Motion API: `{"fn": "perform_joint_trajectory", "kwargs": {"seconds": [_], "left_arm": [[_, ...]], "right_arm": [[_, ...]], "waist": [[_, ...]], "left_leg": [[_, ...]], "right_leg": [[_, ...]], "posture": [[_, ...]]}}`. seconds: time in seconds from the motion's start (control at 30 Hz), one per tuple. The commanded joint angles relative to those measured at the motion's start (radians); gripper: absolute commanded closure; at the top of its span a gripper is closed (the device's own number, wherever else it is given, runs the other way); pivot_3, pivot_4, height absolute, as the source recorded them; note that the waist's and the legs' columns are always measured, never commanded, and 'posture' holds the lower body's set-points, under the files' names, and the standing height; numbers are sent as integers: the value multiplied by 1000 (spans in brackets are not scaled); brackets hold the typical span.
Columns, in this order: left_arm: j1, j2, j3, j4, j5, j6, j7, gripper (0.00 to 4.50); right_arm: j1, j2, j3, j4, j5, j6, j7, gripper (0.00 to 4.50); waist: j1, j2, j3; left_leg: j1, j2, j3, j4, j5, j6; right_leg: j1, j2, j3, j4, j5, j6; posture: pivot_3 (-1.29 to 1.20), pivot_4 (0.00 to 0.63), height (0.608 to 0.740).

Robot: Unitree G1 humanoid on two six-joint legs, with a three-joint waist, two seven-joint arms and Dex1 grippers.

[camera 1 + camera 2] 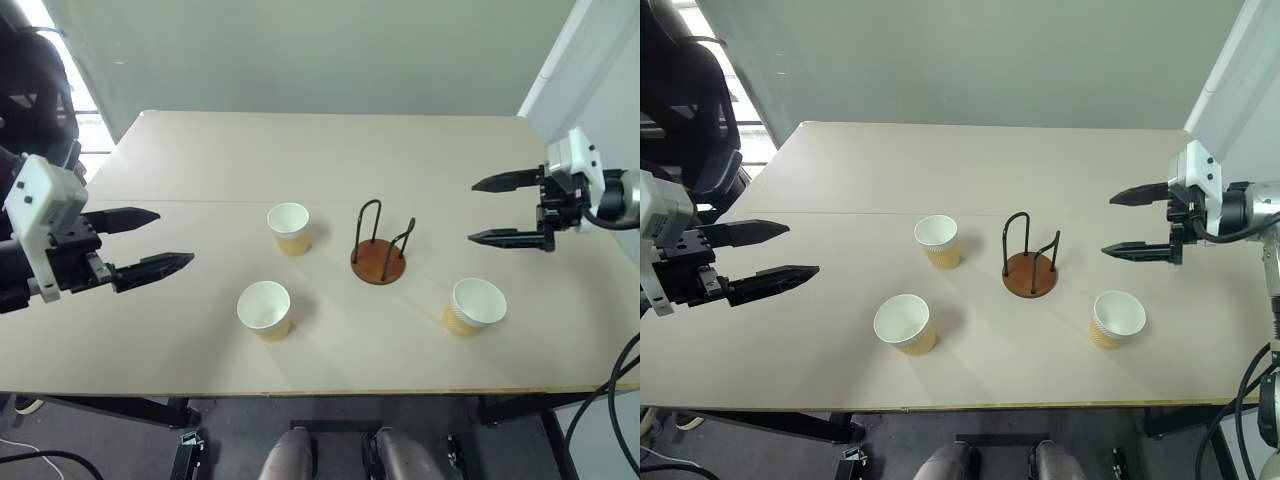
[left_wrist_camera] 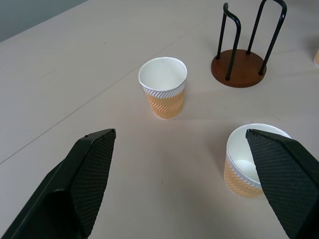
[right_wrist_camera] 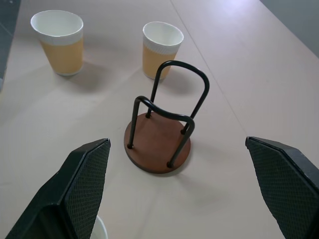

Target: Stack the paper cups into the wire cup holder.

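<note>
My desk (image 1: 300,150) is pale and smooth, with a grey-green wall behind it. The wire cup holder (image 1: 379,250) stands in the middle. Three paper cups (image 1: 289,228) sit around it, upright, none inside. My left claw (image 1: 155,243) and right claw (image 1: 492,211) hang wide open, holding nothing.
</note>
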Motion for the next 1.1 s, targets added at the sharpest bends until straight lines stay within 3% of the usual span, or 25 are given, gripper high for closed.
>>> {"fn": "perform_joint_trajectory", "kwargs": {"seconds": [0.03,0.37,0.67,0.93,1.1], "left_arm": [[0,11,36,-24,4,-7,1,28],[-36,16,-4,-17,-8,-20,1,28],[-111,7,-112,53,17,-85,-37,28],[-241,-33,-278,114,32,-148,-52,28],[-305,-52,-346,148,44,-177,-68,28]], "right_arm": [[-29,1,-5,-3,-1,-17,3,0],[-8,-14,-24,-32,8,-1,-8,0],[10,-38,-44,-122,12,118,-119,0],[215,-82,-81,-498,142,411,-199,0],[305,-39,-106,-689,256,614,-342,0]], "waist": [[0,0,0],[1,0,0],[2,0,0],[8,-1,0],[7,-2,0]], "left_leg": [[0,0,0,0,0,0],[0,0,0,0,0,0],[1,0,0,0,0,-1],[0,0,0,0,-1,-2],[-1,1,1,0,1,-5]], "right_leg": [[0,0,0,0,0,0],[0,0,0,0,0,0],[0,0,0,1,0,0],[0,0,0,-1,0,0],[0,1,0,-1,-1,1]], "posture": [[0,150,740],[0,150,740],[0,150,740],[0,150,740],[0,150,740]]}}
